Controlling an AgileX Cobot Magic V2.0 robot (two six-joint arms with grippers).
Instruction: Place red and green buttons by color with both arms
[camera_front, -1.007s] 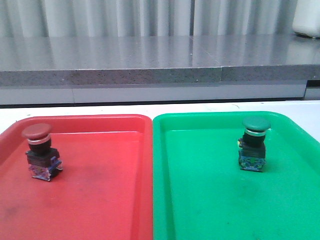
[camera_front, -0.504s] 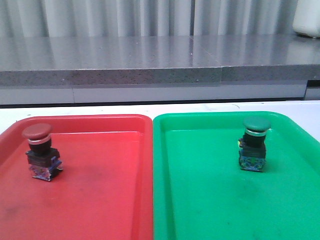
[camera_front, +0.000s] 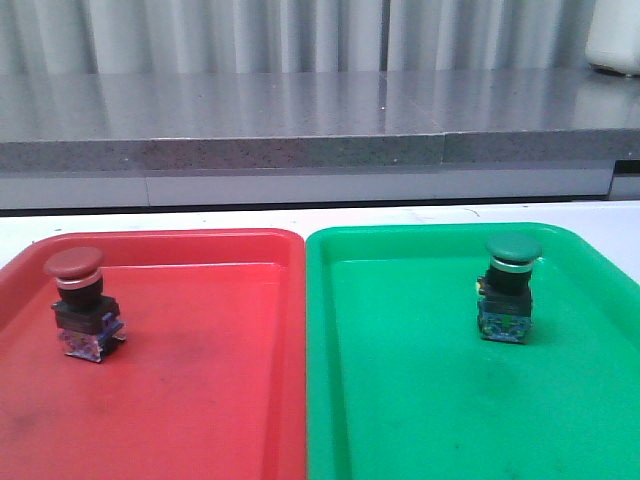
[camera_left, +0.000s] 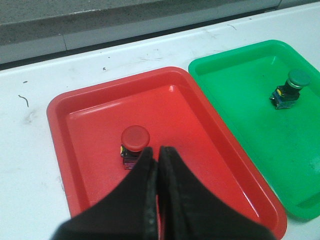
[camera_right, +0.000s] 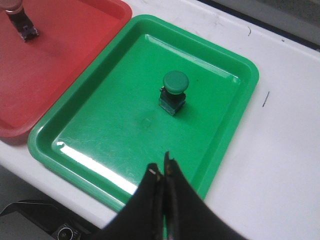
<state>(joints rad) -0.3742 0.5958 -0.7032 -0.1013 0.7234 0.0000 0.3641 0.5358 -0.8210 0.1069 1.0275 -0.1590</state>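
The red button (camera_front: 78, 300) (camera_left: 135, 142) stands upright in the red tray (camera_front: 200, 400) (camera_left: 200, 125), toward its left side. In the green tray (camera_front: 400, 400) (camera_right: 100, 130) the green button (camera_front: 508, 288) (camera_right: 173, 91) (camera_left: 291, 87) stands upright too. My left gripper (camera_left: 158, 151) hangs shut and empty above the red tray, just short of the red button. High over the green tray's near rim, my right gripper (camera_right: 161, 166) is also shut with nothing in it. Neither gripper shows in the front view.
The two trays lie side by side on a white table (camera_left: 30, 160). A grey stone ledge (camera_front: 300, 130) runs behind them, with a white object (camera_front: 615, 40) at the far right. The table's near edge shows in the right wrist view.
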